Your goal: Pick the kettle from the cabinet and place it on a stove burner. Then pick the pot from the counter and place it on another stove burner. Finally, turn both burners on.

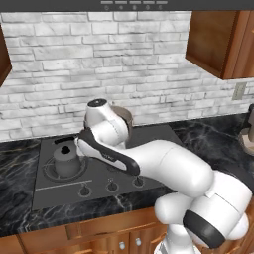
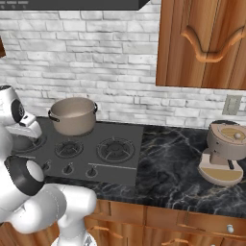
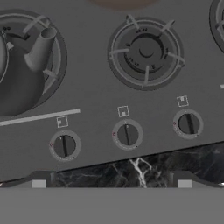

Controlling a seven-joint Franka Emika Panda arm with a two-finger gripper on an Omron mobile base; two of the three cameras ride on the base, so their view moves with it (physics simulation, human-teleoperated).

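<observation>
The spread, empty pincer point(image 3: 112, 181) is held just before the knobs; the middle knob point(image 3: 127, 134) lies straight ahead.

The kettle point(image 3: 17, 74) is cut off by the hand view's left edge; the arm hides most of the pot point(image 1: 124, 116) only in the left base view.

Even, shadowless rendered light falls across the cooktop point(image 1: 99, 168), bright on the brick wall point(image 1: 99, 59) behind it and dimmer on the black counter point(image 2: 168, 158) beside it. Textures are coarse and slightly soft, without glare or edge distortion. Looking down from the hand, the knobs point(image 3: 127, 134) along the cooktop's front edge appear reasonably sharp.
</observation>
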